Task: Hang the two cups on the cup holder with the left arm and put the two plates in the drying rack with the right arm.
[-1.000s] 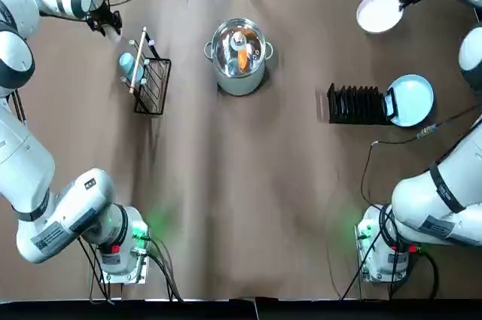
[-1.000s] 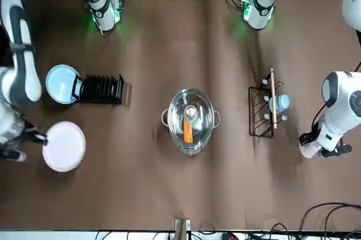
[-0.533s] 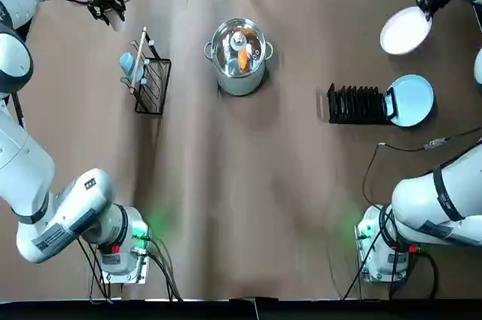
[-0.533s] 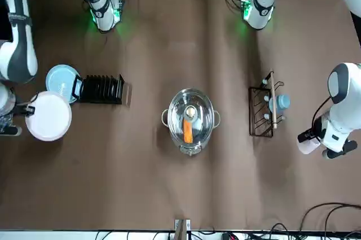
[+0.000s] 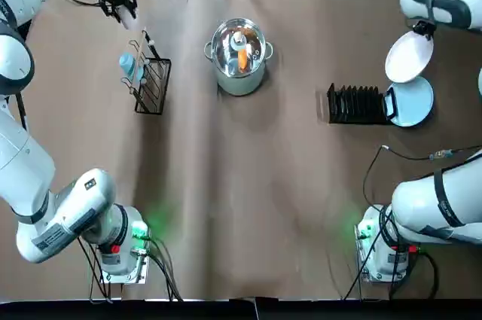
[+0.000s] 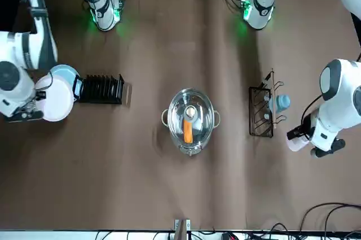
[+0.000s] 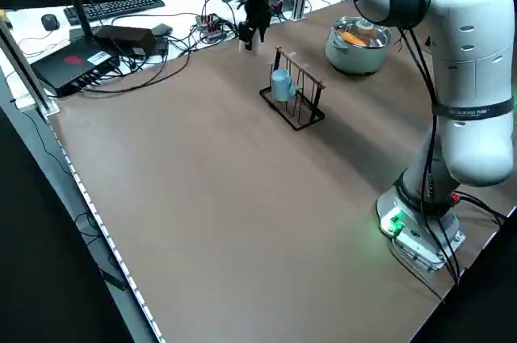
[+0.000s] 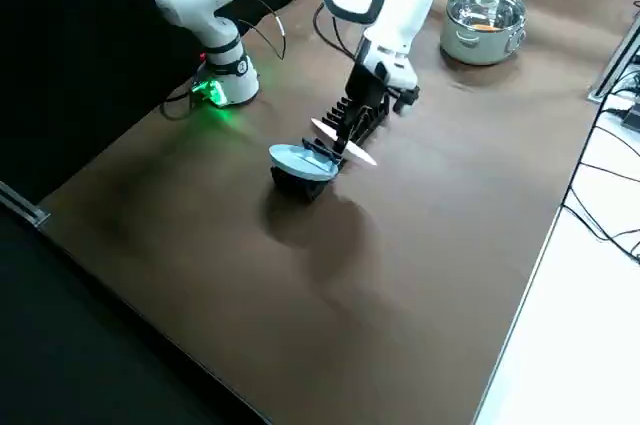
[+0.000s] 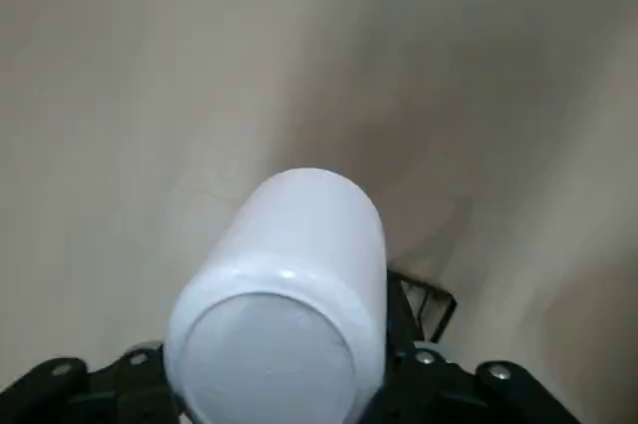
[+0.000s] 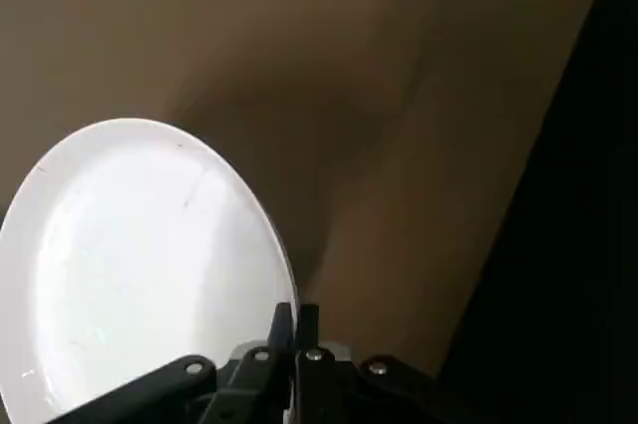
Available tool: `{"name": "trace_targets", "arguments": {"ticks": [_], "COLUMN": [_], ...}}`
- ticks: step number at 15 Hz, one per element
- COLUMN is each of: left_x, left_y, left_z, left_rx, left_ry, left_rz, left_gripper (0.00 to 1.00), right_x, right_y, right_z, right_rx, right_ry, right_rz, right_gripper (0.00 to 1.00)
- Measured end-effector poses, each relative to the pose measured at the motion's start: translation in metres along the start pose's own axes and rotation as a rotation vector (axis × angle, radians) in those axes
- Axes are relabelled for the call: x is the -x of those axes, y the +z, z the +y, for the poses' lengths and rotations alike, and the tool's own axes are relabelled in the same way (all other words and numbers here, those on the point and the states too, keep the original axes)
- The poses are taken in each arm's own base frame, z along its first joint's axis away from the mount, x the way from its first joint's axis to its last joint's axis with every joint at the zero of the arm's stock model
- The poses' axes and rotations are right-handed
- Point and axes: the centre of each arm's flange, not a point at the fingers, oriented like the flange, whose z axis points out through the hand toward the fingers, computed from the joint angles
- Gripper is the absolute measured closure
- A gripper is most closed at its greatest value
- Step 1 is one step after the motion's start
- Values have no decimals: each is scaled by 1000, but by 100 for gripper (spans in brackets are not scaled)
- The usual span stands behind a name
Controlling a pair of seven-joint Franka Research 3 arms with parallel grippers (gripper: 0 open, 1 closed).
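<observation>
Top view shows the white plate point(image 5: 409, 56) pinched at its rim by the right end effector point(image 5: 426, 28), hanging near the bench's far right edge just beyond the blue plate point(image 5: 413, 102); the drying rack point(image 5: 355, 105) lies inward from it, its long axis crosswise. Left end effector point(image 5: 119, 5), clamped on the white cup point(image 9: 289, 294), hangs just beyond the cup holder point(image 5: 148, 73).

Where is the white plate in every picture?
Top view: white plate at the right edge, just beyond the light blue plate.
Front view: at the left edge, overlapping that plate.
Left side view: not in it.
Right side view: seen edge-on above the drying rack.
Left wrist view: not in it.
Right wrist view: fills the lower left, gripped by its rim.
Shared landmark: the drying rack.
</observation>
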Motion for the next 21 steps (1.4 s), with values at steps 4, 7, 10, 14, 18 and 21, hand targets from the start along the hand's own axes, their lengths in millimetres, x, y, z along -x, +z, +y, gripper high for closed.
{"name": "trace_targets", "arguments": {"ticks": [4, 7, 10, 14, 18, 21], "left_x": [12, 22, 27, 33, 37, 43], "left_y": [1, 5, 6, 2, 8, 17], "left_z": [13, 14, 13, 17, 19, 19], "left_rx": [-22, -58, -75, -93, -101, -108], "left_ry": [14, -2, -3, -23, -19, -13], "left_rz": [-61, -131, -165, -187, -202, -220], "left_gripper": [30, 30, 30, 30, 30, 33], "right_x": [4, 13, 20, 31, 29, 26], "right_y": [-10, -10, -10, 6, 3, 1], "right_z": [-49, -67, -88, -119, -126, -146], "right_rx": [137, 232, 275, 291, 294, 305], "right_ry": [-133, -209, -233, -197, -206, -245], "right_rz": [-1, -43, -95, -120, -107, -101], "right_gripper": [97, 97, 97, 97, 97, 97]}}
